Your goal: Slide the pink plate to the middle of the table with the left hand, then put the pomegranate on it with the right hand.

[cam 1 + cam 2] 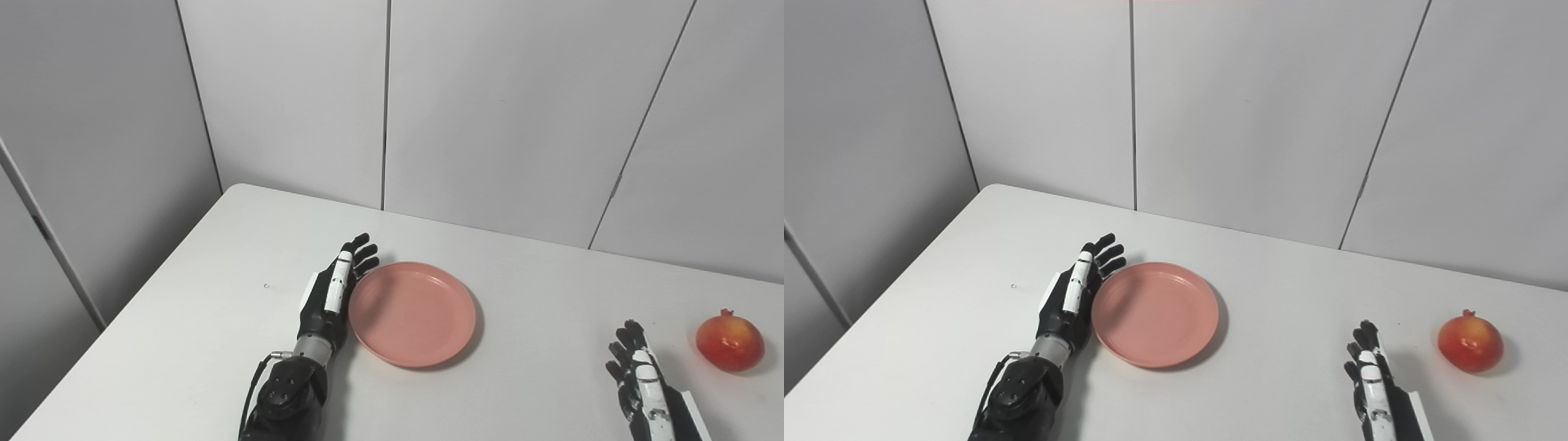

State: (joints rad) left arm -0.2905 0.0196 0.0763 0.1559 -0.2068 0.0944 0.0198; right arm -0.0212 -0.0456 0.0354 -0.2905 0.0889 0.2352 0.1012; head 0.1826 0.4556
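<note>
A pink plate lies flat on the white table, a little left of the middle. My left hand rests edge-on against the plate's left rim, fingers straight and apart, holding nothing. A red-orange pomegranate sits on the table at the far right. My right hand stands open near the bottom edge, to the left of the pomegranate and apart from it, fingers pointing away from me.
Grey wall panels rise just behind the table's far edge. The table's left edge runs diagonally, with a drop beyond it. A tiny dark speck lies left of my left hand.
</note>
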